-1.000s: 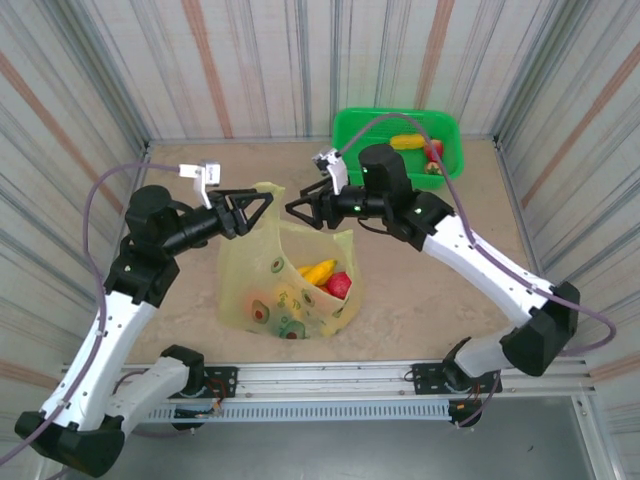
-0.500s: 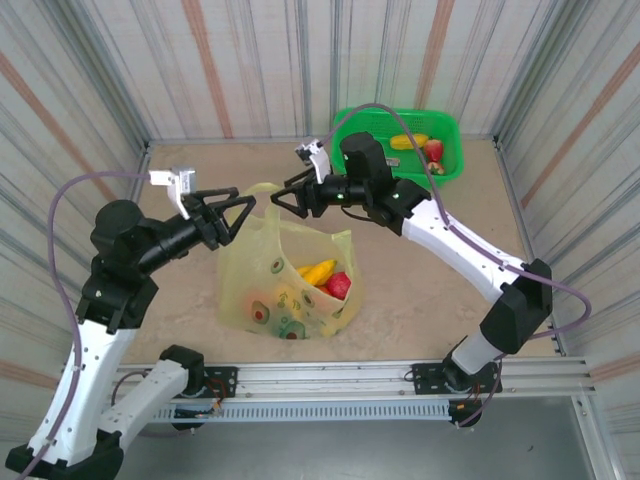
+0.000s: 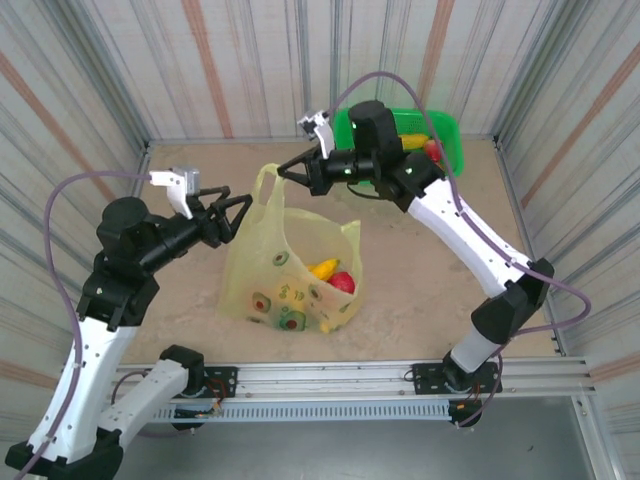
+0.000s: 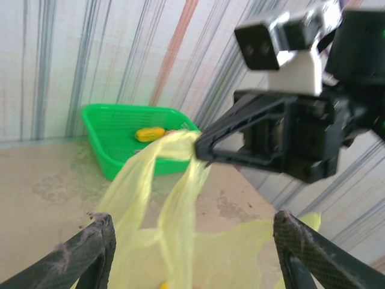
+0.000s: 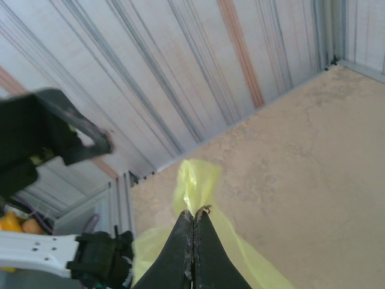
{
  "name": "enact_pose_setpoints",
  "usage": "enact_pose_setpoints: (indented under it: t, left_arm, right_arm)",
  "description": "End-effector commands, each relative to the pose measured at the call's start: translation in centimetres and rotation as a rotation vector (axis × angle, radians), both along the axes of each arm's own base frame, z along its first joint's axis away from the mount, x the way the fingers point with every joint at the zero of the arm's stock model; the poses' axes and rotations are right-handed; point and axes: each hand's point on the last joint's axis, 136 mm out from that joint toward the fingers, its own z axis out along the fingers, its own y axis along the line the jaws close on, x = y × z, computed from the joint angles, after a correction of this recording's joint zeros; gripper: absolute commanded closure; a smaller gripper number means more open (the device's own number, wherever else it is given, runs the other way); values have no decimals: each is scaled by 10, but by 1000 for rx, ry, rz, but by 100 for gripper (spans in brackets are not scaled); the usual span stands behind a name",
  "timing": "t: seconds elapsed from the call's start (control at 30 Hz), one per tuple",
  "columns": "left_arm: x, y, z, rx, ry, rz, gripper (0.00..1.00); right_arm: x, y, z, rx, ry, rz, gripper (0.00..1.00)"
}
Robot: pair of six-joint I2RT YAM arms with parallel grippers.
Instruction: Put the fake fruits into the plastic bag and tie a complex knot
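Plastic bag (image 3: 270, 290) mid-table with fake fruits (image 3: 332, 276) in it, basket (image 3: 455, 150) behind-right holding more, left gripper (image 3: 244, 213) just left of the bag's handle (image 3: 262, 190), right gripper (image 3: 283, 172) clamped on it.

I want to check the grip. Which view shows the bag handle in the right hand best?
Right wrist view: the right hand is shut on the bag handle, seen close. The left wrist view shows it sideways, pinched; the top view shows it small.

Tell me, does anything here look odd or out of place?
Nothing is spilled or broken. The plastic bag hangs lopsided, because the right hand pinches one handle upward. A few fake fruits sit in the green basket, not bagged.
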Motion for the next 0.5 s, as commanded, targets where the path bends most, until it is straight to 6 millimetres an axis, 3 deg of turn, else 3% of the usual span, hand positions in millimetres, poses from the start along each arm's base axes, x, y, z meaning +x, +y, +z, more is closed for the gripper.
enact_pose_setpoints:
  t: [0.0, 0.27, 0.37, 0.47]
  left_arm:
    - [6, 2, 1, 101, -169, 36, 29]
    - [-5, -31, 3, 223, -550, -92, 20]
    - [6, -43, -9, 303, -625, -127, 16]
    - [33, -50, -19, 351, -617, -100, 16]
  right_arm:
    - [-12, -7, -17, -118, 145, 59, 100]
    - [-20, -9, -2, -135, 188, 106, 100]
    - [-21, -12, 4, -112, 190, 125, 100]
    - [-20, -13, 7, -90, 199, 148, 100]
